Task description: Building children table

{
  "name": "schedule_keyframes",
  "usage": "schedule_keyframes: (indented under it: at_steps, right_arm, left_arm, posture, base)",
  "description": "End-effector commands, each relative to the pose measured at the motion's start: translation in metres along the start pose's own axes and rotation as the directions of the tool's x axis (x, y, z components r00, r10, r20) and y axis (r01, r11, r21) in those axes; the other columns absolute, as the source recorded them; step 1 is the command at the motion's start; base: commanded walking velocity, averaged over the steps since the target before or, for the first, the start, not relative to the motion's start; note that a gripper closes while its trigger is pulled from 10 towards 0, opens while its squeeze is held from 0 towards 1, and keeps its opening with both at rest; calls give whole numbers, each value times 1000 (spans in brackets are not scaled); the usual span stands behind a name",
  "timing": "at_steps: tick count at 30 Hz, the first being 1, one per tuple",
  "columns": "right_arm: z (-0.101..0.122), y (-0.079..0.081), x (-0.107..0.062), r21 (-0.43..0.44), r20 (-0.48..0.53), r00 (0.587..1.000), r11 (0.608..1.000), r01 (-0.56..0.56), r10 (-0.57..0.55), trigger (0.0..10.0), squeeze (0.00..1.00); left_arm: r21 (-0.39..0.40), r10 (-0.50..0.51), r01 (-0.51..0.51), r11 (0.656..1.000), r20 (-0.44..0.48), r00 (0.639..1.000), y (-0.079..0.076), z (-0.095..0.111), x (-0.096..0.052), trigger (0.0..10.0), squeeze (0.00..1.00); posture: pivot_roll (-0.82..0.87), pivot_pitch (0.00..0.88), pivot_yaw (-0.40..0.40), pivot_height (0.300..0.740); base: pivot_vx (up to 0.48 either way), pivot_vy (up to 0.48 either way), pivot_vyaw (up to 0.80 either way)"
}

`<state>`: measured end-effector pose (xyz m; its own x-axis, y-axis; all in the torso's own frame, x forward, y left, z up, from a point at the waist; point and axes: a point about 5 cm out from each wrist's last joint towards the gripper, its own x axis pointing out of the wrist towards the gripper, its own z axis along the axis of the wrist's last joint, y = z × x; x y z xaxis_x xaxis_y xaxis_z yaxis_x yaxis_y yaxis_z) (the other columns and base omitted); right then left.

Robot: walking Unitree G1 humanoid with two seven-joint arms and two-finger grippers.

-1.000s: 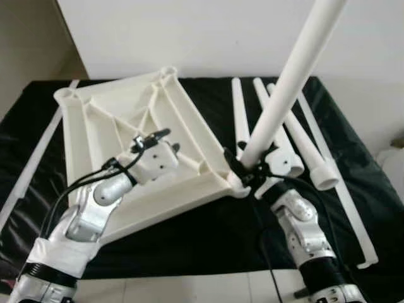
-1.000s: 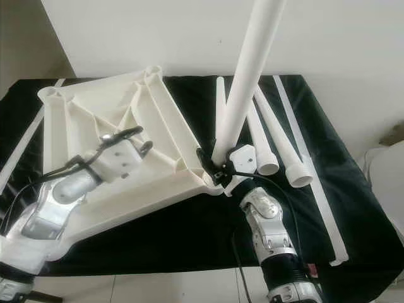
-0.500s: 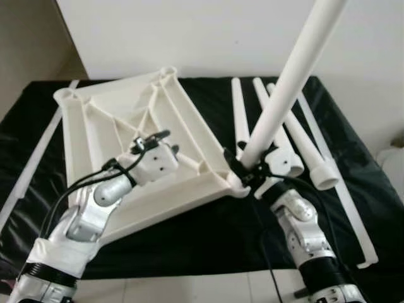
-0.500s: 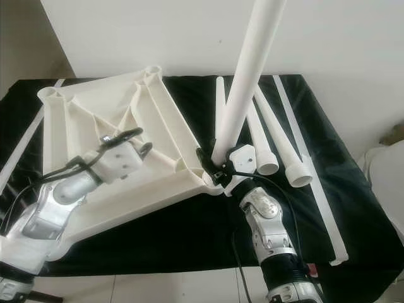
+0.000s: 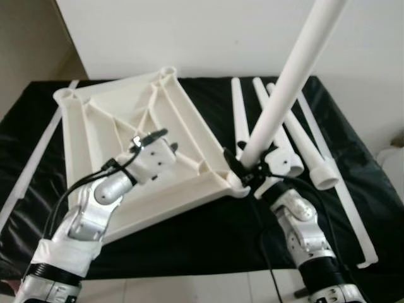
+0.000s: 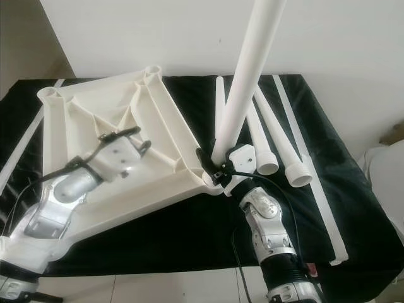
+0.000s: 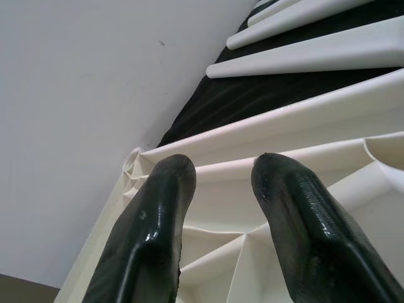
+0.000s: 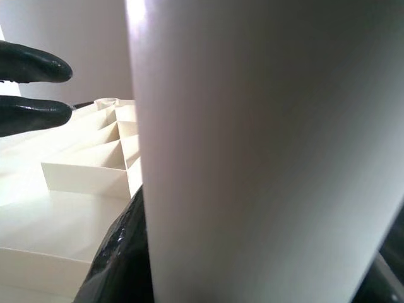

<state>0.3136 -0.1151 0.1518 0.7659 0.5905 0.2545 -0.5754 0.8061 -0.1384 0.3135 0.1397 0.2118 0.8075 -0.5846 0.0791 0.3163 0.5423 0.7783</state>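
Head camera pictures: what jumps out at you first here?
A long white table leg rises steeply from the near corner of an upturned cream tabletop, gripped at its base by the right gripper. The left gripper hovers over the tabletop's ribs, jaws open. More spare legs lie on the black cloth.

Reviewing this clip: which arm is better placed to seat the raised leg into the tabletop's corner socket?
Right. The right gripper is shut on the raised leg, whose lower end is at the near corner of the upturned tabletop. The left gripper hovers open over the tabletop's ribs, holding nothing; it looks better suited to steadying.
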Motion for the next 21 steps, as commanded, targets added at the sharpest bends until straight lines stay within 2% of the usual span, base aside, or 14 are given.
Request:
schedule_keyframes:
  at_steps: [1,2,3,6,7,10,16,21]
  right_arm:
    - [-43,11,-19,86,-209,978,996,2,16,10000,0]
    - [-43,11,-20,86,-207,978,996,3,15,10000,0]
    - [-42,11,-19,82,-203,979,997,6,11,10000,0]
    - [-42,11,-20,82,-200,980,997,8,8,10000,0]
    - [-39,11,-19,35,-189,982,999,2,4,10000,0]
    - [-38,16,-19,-42,-189,982,999,-30,21,10000,0]
    - [-39,30,-18,-61,-186,981,995,-75,63,10000,0]
    - [-39,34,-18,-58,-184,981,995,-80,68,10000,0]
  left_arm:
    - [-33,11,-11,999,-7,1000,1,-2,1,0,0]
    - [-50,8,-8,999,-9,1000,0,-2,1,1647,0]
    - [-76,12,-13,997,-16,1000,0,-3,1,10000,0]
    - [-111,15,-17,994,-17,1000,0,-3,1,10000,0]
    - [-191,26,-29,981,-19,999,-1,-2,2,10000,0]
    - [-240,25,-29,970,-18,1000,-2,-1,3,10000,0]
    - [-255,26,-31,967,-20,999,-3,-1,3,10000,0]
    - [-266,26,-31,963,-23,999,-3,0,2,10000,0]
  posture:
    - [-34,143,50,740]
    - [-34,144,48,740]
    - [-34,144,48,740]
    - [-36,145,48,740]
    - [-39,146,46,740]
    - [-41,147,44,740]
    - [-44,149,39,740]
    - [-42,148,38,740]
  base:
    - [0,0,0]
    - [0,0,0]
    - [0,0,0]
    - [0,0,0]
    - [0,0,0]
    - [0,0,0]
    - [0,0,0]
    - [0,0,0]
